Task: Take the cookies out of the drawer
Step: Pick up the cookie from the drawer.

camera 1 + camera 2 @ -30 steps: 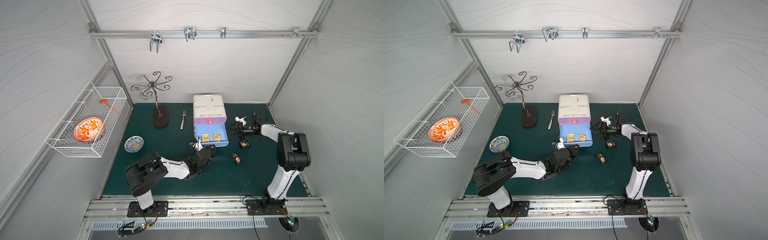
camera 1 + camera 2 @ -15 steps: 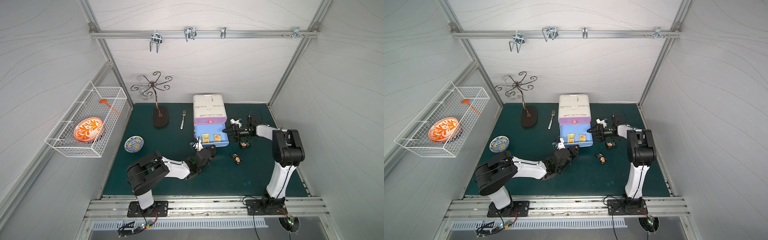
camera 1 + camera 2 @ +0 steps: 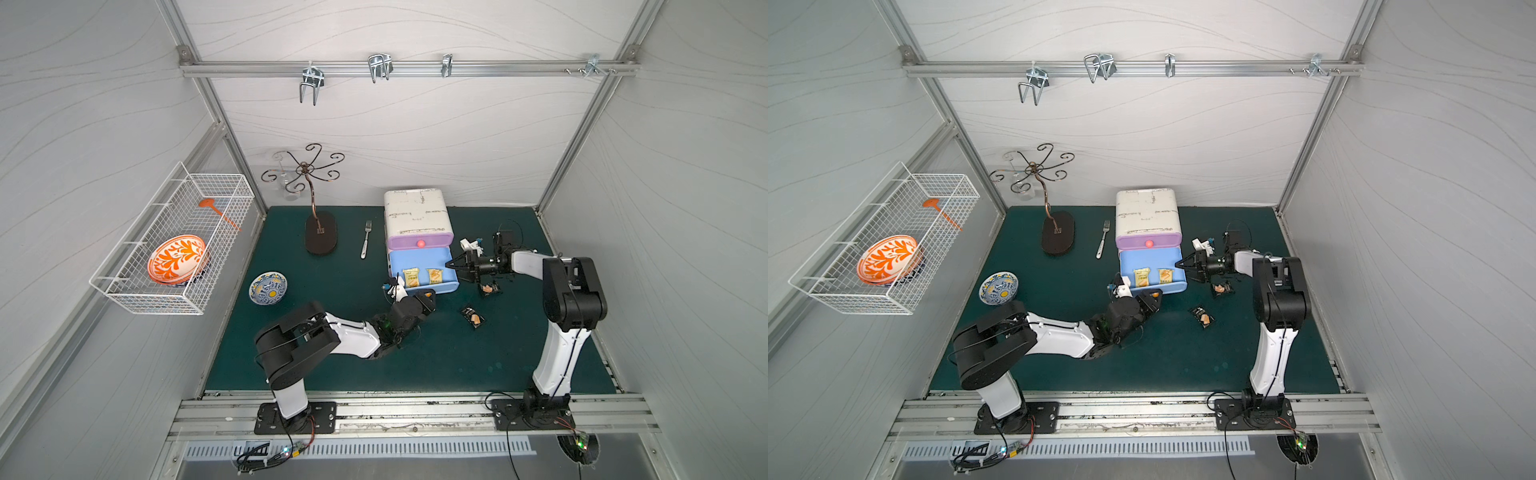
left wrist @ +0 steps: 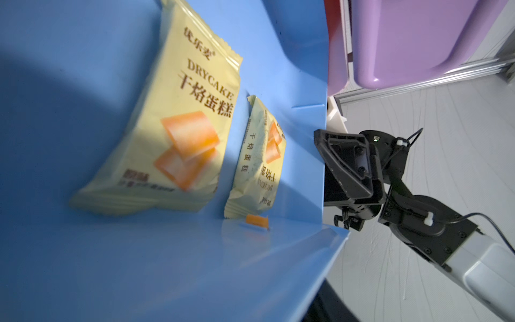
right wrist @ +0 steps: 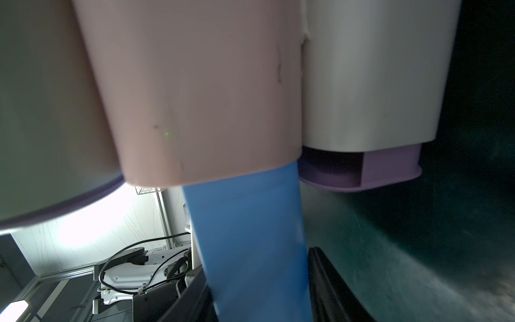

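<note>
Beside drawer (image 3: 415, 259), 3 o'clock wall: right claw (image 3: 455, 271) gripping it; cookies (image 3: 434, 275) 9 o'clock of it, long axes 12-to-6. Left claw (image 3: 426, 296) at 6 o'clock: cannot tell.

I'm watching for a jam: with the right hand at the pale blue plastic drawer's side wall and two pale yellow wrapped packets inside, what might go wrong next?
The right hand straddles the pale blue plastic drawer's side wall; pulling there may skew or drag it. The two pale yellow cookie packets lie close together near the front wall, so a grab may catch both.
</note>
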Controlling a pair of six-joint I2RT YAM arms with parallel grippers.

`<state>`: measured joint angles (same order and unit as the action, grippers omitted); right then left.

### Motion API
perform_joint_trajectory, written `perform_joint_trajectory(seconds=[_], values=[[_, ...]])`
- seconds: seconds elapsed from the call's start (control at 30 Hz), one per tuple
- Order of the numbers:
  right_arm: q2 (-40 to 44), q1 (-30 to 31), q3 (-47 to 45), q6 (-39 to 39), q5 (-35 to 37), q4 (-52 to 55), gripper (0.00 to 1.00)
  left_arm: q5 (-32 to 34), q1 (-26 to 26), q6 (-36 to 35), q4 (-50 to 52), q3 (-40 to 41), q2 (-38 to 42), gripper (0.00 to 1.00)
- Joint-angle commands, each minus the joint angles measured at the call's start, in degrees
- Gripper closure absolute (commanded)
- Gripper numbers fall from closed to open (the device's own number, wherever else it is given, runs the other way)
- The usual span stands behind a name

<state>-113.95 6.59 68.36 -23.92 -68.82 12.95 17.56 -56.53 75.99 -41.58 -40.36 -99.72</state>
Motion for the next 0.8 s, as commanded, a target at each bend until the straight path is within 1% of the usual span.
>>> perform_joint_trajectory(seconds=[0.0,0.03,0.07,0.17,0.3,0.37,0.47,0.53,0.6,0.67,0.77], values=[[-0.1,0.7,1.5,0.5,-3.3,0.9,0.50,-2.3,-0.3,0.6,3.8,1.0,3.4,0.41],[-0.2,0.7,1.6,0.5,-3.3,1.0,0.50,-2.1,-0.3,0.8,4.7,1.6,4.6,0.36],[-0.4,0.7,1.6,0.7,-3.1,1.2,0.50,-2.0,-0.3,1.0,5.9,2.5,6.0,0.29],[-0.5,0.7,1.8,1.0,-3.1,1.6,0.49,-2.1,-0.4,2.8,8.9,5.4,11.7,0.25],[-0.7,0.7,2.2,1.4,-2.7,2.2,0.49,-1.1,-0.5,1.4,23.0,6.4,22.7,0.21],[-0.9,0.7,2.5,1.7,-2.4,2.6,0.49,0.5,-0.6,0.9,28.9,7.6,28.5,0.19],[-0.9,0.7,2.8,2.6,-2.1,3.5,0.49,2.1,0.7,0.2,38.5,8.2,37.7,0.17],[-0.9,0.6,2.9,3.4,-1.9,4.5,0.49,3.3,1.8,-2.7,46.6,4.9,42.3,0.16],[-0.8,0.6,2.6,3.9,-1.7,4.9,0.49,2.6,4.4,-6.1,55.6,-1.1,44.0,0.15],[-0.8,0.6,2.2,4.1,-1.6,4.8,0.49,-0.9,7.7,-8.4,58.6,-5.8,43.3,0.15],[-0.8,0.6,1.9,4.8,-1.2,5.1,0.49,-9.2,12.2,-11.1,58.4,-11.4,39.2,0.16]])
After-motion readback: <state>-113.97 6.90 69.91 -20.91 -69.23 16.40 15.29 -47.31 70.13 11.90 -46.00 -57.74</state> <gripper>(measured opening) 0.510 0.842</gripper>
